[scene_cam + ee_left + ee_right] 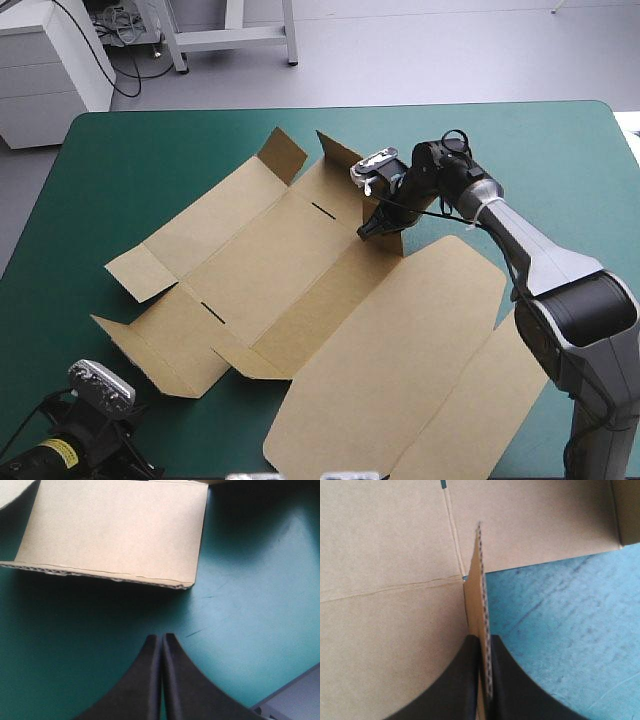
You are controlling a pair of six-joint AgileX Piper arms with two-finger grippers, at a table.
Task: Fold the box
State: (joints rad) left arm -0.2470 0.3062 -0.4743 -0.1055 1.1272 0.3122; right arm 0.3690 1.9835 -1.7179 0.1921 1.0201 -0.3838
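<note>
Where the table's near left corner lies, the left gripper (161,637) hangs over bare teal-green cover (260,605), its black fingers pressed together in one pointed arch with nothing between them. Just ahead of it, apart from the fingertips, a corner flap (115,530) of the box is lifted off the cover and throws a shadow beneath its corrugated edge; only the left wrist view shows this edge closely.

The high view alone gives the whole box (290,260): a cut brown sheet spread across the middle of the table, its base flat, its large rounded lid panel (400,370) flat toward the near right, and small flaps tilted up at the far end.

At the far right side of the base, the right gripper (376,226) reaches down from above. The right wrist view shows its fingers nearly closed on an upright side flap (479,580), seen edge-on, with flat board on one side and cover on the other.
</note>
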